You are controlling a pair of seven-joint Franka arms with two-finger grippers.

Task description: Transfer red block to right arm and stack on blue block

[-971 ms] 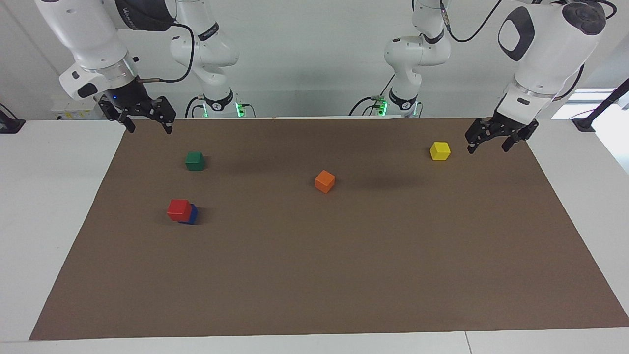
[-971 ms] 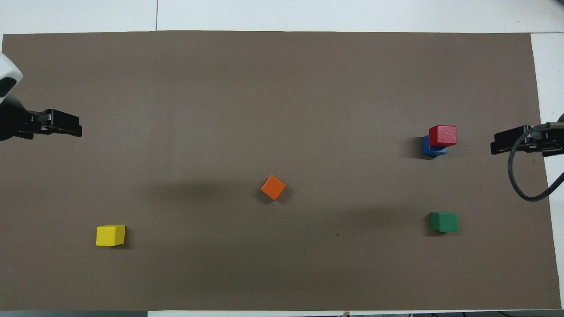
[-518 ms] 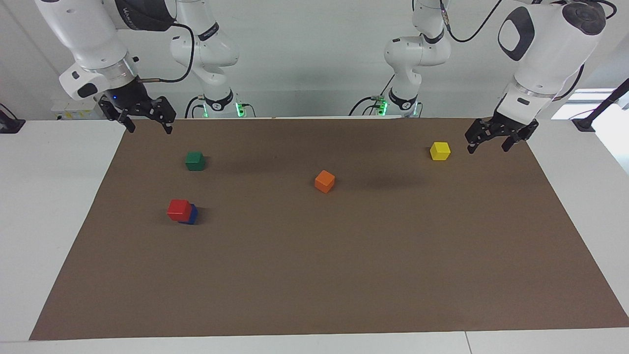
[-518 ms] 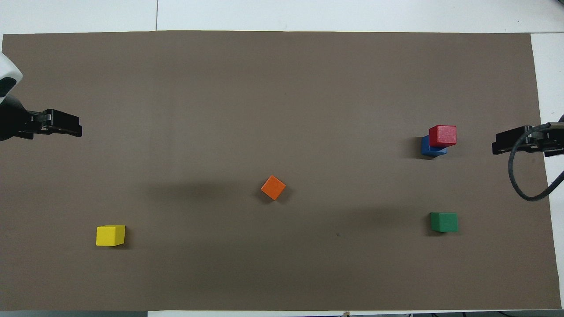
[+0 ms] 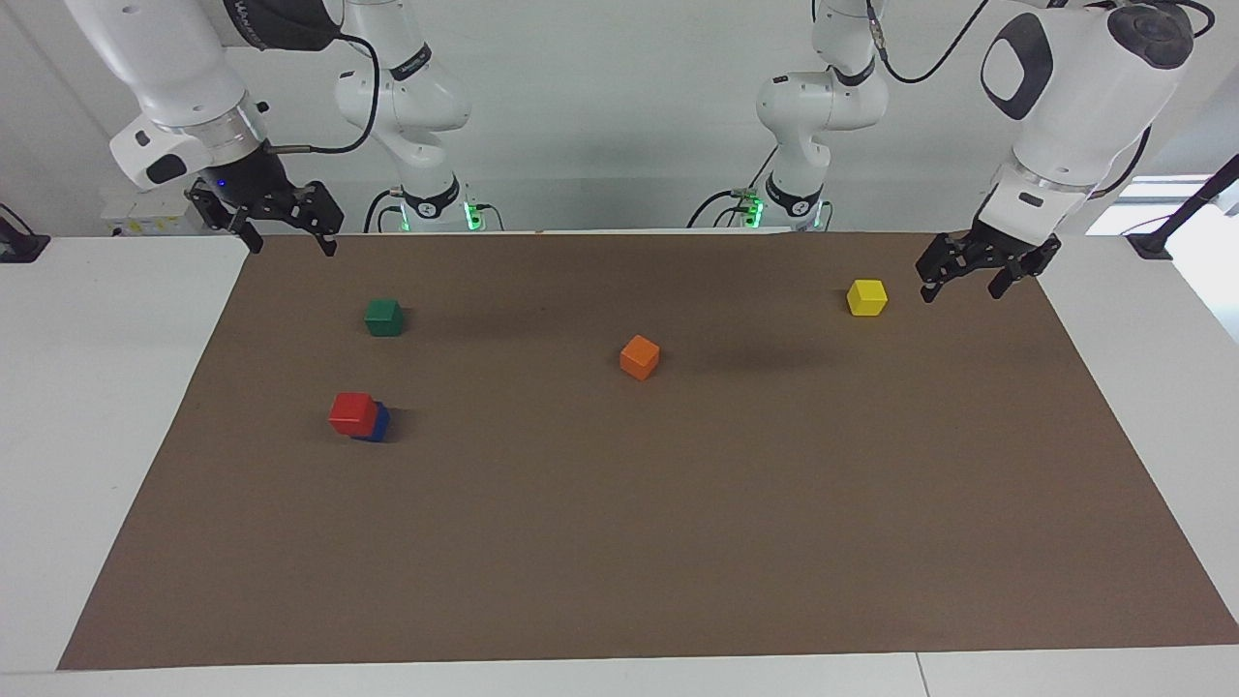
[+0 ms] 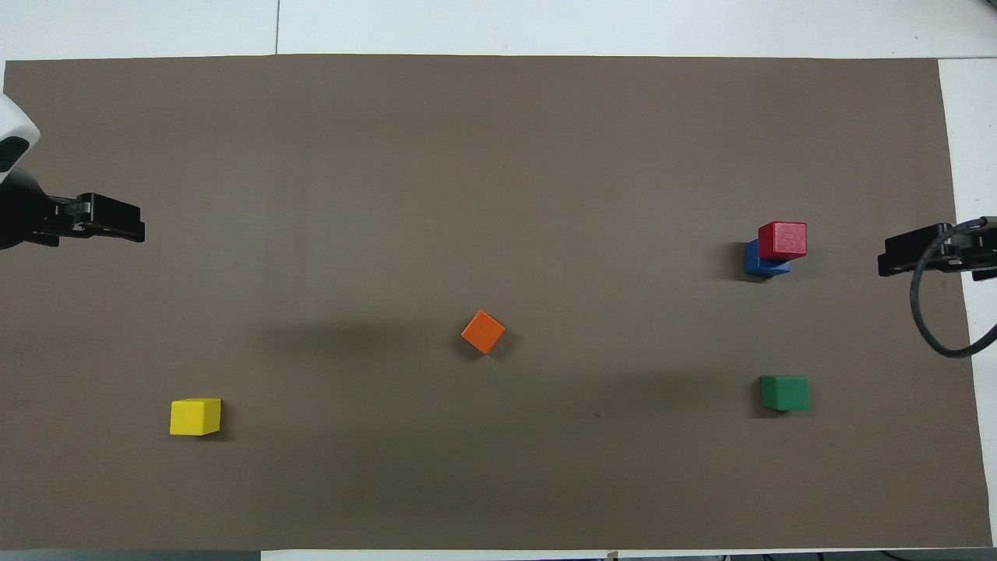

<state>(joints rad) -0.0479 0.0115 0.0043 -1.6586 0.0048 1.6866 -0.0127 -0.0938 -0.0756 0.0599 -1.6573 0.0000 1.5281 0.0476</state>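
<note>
Brown matting covered the table (image 5: 619,542) as the right gripper (image 5: 283,232) hung with fingers spread and empty over the mat's edge. Well clear of those fingers, the red block (image 5: 352,412) sat on the blue block (image 5: 376,423). It looked light, rigid and matte, best pinched on opposite flat sides. The left gripper (image 5: 958,283) waited, fingers spread, beside a yellow cube (image 5: 866,297).

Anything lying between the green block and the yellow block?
Only the orange block, a little farther from the robots than the line from green block to yellow block; overhead view.
</note>
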